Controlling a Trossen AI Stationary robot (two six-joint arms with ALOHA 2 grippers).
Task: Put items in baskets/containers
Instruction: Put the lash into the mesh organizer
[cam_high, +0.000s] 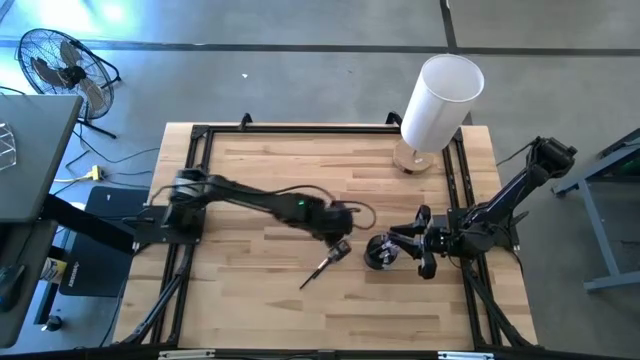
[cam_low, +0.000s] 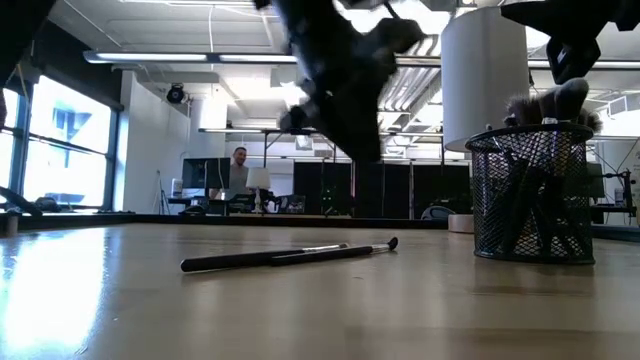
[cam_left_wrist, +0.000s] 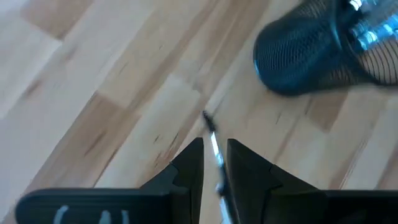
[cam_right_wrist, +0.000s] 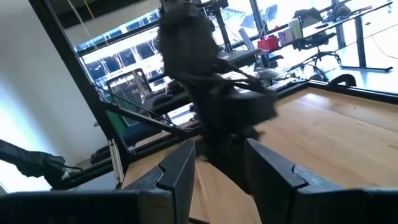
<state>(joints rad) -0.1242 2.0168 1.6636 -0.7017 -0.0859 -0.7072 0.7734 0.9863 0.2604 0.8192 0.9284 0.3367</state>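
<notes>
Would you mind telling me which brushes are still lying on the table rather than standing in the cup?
The two dark-handled brushes lying flat beneath the left gripper; the others stand bristles-up in the black mesh cup.

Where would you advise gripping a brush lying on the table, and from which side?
Grip the brush at mid-handle from straight above, fingers across its length: it lies flat and thin on the wood, left of the black mesh cup, with the left gripper already above it.

both arms were matte black, built of slim jointed links. the left arm (cam_high: 250, 197) showed a small green light near its wrist and a thin black cable looping beside it. each claw ended in two flat, dark, wedge-shaped fingers (cam_left_wrist: 186, 167).
</notes>
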